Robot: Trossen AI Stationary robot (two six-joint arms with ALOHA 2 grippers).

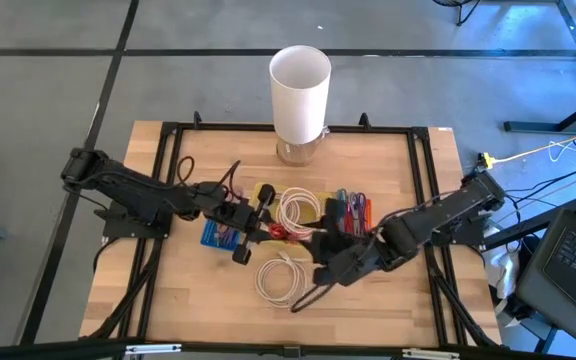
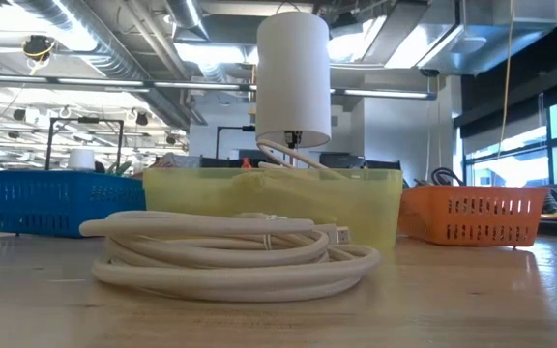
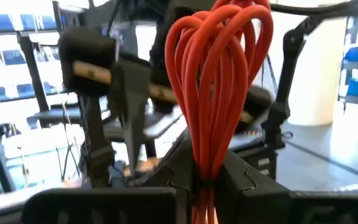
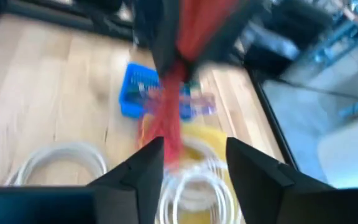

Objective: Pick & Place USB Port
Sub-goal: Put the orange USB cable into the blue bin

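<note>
Overhead downward, tabletop level, both wrists close on red cable (image 3: 219, 87)

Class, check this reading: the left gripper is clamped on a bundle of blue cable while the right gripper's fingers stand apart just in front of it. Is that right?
One detail is wrong: the colour. The left wrist view shows the left gripper clamped on a looped bundle of red cable, not blue. The rest holds: the right wrist view shows the right gripper with its fingers apart and the red bundle just ahead of them.
</note>
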